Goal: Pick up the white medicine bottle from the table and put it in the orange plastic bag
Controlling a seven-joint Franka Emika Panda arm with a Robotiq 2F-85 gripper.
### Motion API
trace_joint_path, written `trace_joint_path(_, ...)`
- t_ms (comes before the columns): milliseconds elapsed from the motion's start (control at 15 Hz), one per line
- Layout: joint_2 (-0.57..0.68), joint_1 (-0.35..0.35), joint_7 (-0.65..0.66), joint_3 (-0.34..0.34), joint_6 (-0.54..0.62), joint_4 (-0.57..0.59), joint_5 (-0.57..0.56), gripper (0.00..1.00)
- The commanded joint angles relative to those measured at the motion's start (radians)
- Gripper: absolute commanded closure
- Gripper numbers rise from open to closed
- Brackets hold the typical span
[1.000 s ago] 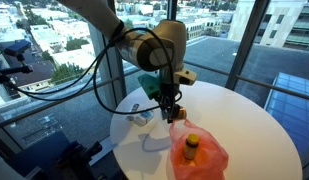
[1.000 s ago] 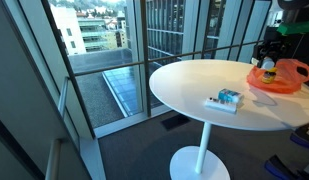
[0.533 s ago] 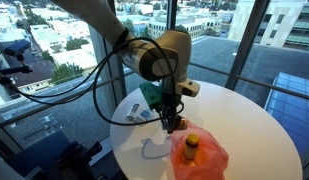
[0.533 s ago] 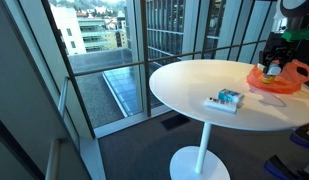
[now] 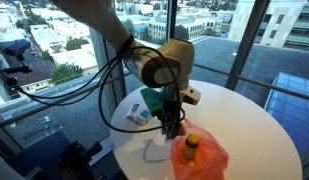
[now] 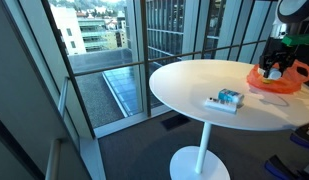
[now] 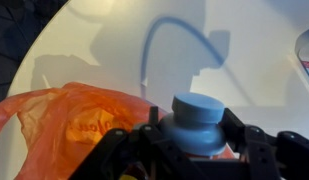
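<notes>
Orange bag (image 5: pixel 209 160) holds a yellow-orange bottle (image 5: pixel 192 147) — gripper (image 7: pixel 197 132) clasps white bottle (image 7: pixel 199 108).

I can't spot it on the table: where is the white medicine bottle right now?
In the wrist view, the white medicine bottle sits between the fingers of the gripper, above the table, at the edge of the orange plastic bag.

A flat white-and-blue packet (image 6: pixel 224 100) lies level, seen in both exterior views (image 5: pixel 138 113). A small yellow-orange bottle with a yellow cap (image 5: pixel 192 149) stands upright, well apart from it. Tall dark-framed glass windows (image 6: pixel 144 45) look onto city buildings (image 5: pixel 54 35) above a grey carpeted floor (image 6: pixel 119 150).
</notes>
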Motion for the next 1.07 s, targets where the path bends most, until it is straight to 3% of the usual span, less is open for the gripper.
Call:
trace_joint_path(0,0.033,-0.016,-0.046,0.000,-0.013,0.044,0.026,0.63)
trace_joint_path(1000,0.178,-0.031,-0.053,-0.011,-0.025,0.200,0.026,0.63)
